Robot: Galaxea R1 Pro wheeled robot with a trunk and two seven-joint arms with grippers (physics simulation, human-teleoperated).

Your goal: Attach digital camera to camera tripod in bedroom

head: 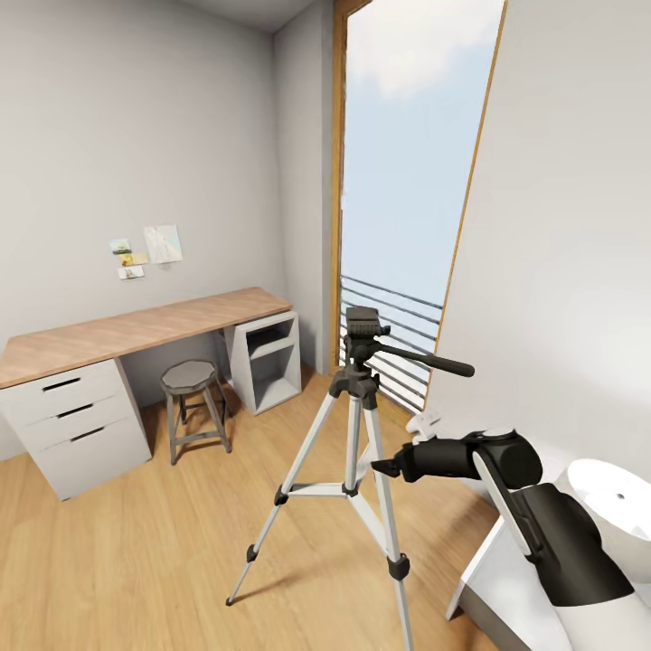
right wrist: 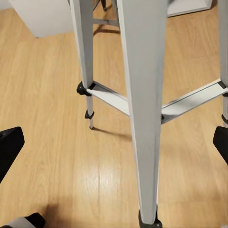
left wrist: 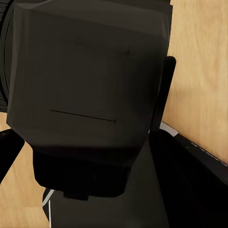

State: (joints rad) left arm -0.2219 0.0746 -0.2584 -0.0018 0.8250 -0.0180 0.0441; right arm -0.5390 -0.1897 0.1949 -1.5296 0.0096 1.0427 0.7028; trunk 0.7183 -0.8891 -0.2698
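- The tall silver-legged camera tripod (head: 354,452) with its black head and long pan handle stands on the light wood plank floor (head: 136,551), right in front of you by the wood-framed tall window (head: 407,181). Its top plate looks bare, so nothing's mounted yet.
- Your right gripper (right wrist: 114,147) sits low beside the legs with its dark fingers (right wrist: 8,147) spread wide, holding nothing. It's probably parked there to steady the tripod.
- Your left wrist view is blocked by a big black boxy body (left wrist: 90,95), maybe the digital camera held close. I can't tell whether those fingers are closed on it.
- The wood-topped bench (head: 136,330) and small grey round stool (head: 190,375) are close together.
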